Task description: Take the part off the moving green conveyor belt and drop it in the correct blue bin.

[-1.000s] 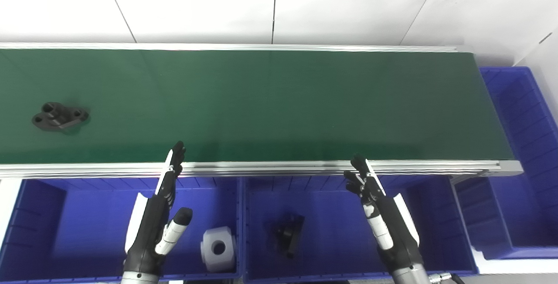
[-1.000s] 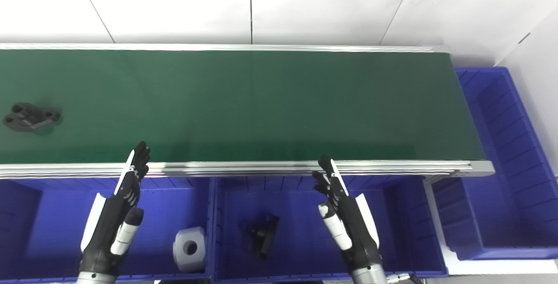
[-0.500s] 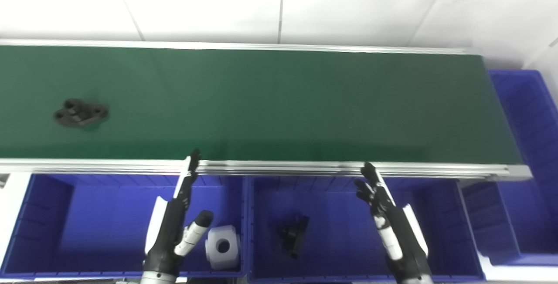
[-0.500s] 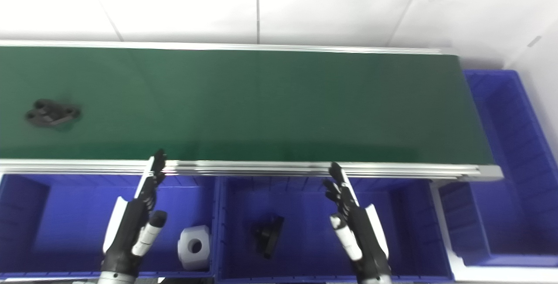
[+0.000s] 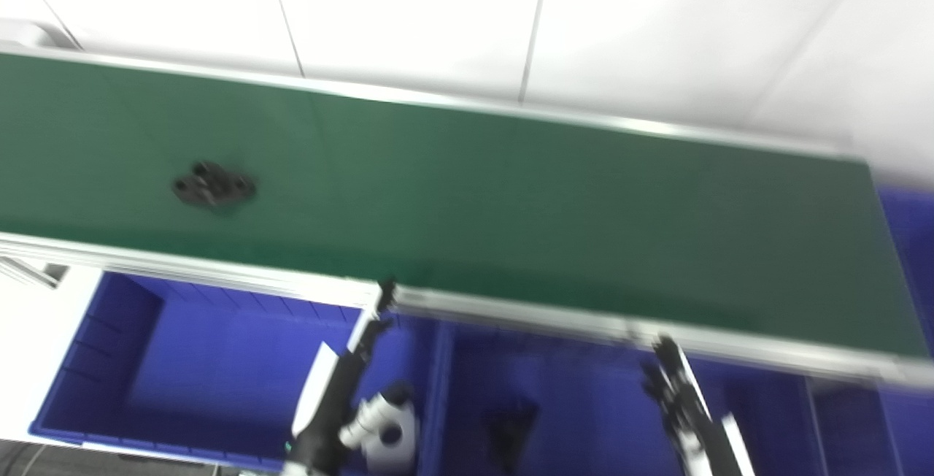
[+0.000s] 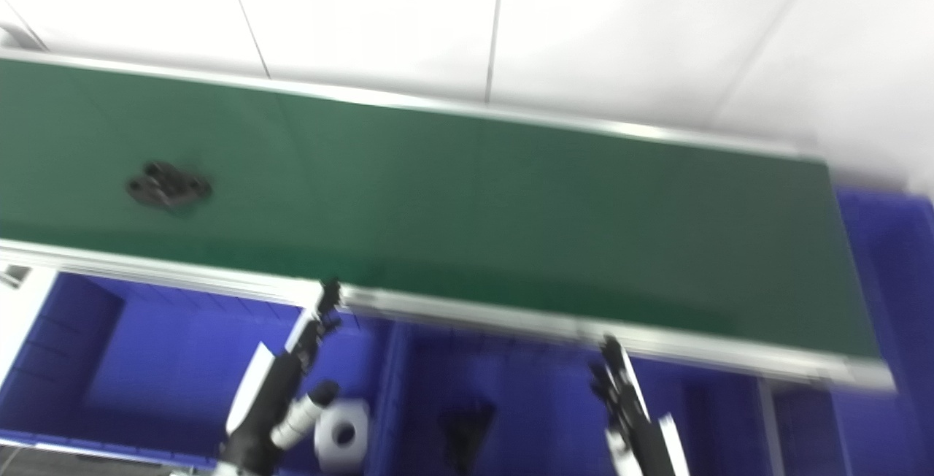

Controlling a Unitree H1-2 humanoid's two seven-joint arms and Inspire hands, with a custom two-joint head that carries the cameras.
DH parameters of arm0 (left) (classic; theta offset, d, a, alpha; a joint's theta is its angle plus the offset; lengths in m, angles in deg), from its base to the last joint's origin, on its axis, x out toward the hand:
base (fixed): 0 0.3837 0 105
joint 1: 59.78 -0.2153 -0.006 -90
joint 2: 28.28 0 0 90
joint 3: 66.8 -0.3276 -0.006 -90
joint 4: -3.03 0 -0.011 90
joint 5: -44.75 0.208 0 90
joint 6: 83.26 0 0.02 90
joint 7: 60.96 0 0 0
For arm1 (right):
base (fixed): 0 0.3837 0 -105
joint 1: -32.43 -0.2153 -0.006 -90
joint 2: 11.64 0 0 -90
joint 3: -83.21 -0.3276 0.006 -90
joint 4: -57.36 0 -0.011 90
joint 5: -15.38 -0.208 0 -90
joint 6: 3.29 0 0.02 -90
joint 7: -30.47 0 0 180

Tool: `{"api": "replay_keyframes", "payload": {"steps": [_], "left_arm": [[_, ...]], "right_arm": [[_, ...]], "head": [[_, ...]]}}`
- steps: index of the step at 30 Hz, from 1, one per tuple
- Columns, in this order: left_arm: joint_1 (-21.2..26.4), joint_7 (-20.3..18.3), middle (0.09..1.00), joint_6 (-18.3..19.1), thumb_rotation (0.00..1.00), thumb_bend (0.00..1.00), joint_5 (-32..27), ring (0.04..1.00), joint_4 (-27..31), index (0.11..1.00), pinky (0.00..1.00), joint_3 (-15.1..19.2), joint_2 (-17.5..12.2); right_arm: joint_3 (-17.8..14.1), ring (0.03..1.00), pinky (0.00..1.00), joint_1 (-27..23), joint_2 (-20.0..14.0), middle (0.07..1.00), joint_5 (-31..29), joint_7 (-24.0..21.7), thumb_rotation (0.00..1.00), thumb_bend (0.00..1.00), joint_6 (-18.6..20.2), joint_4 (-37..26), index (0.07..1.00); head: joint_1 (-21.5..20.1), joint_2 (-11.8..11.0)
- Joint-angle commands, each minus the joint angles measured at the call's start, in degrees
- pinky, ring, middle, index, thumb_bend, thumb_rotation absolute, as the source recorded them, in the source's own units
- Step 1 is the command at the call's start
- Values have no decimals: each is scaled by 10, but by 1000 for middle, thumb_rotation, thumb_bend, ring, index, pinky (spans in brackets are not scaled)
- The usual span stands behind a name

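Observation:
A black flanged part lies on the green conveyor belt at its left end. My left hand hovers open over the left blue bin, fingertips reaching the belt's near rail, well right of and nearer than the part. My right hand is open over the middle blue bin, fingers stretched toward the rail. Neither hand holds anything. The picture is blurred and tilted.
A white block with a round hole lies in the left bin beside my left hand. A black part sits in the middle bin. Another blue bin stands past the belt's right end. A white wall rises behind.
The camera has swung left and tilted, so the whole picture has shifted and blurred. The black part sits farther right in view. Both hands stay open and appear lower in frame.

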Motion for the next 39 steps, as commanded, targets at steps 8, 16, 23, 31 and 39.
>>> {"api": "replay_keyframes", "payload": {"steps": [8, 16, 23, 31, 39], "left_arm": [[14, 29, 1000, -39, 935, 796, 11, 1000, -39, 1000, 952, -6, 4], [19, 30, 1000, -37, 929, 797, 11, 1000, -46, 1000, 866, -7, 3], [29, 48, 1000, -42, 922, 795, 22, 1000, -62, 1000, 868, -18, -1], [36, 63, 1000, -42, 931, 786, 27, 1000, -73, 1000, 781, -29, 3], [34, 70, 1000, -35, 952, 776, 45, 971, -69, 1000, 691, -32, 15]], "right_arm": [[-9, 967, 967, -13, -3, 999, -25, -17, 955, 860, -59, 42, 1000], [-11, 976, 964, -21, -1, 1000, -25, -22, 946, 869, -66, 56, 1000], [-13, 991, 979, -25, -4, 1000, -35, -29, 953, 871, -68, 66, 1000], [-22, 998, 975, -32, -8, 1000, -40, -35, 946, 911, -64, 73, 1000], [-28, 1000, 986, -33, -18, 1000, -53, -43, 952, 914, -57, 70, 1000]], "head": [[18, -54], [26, -60], [53, -81], [74, -78], [127, -67]]}}
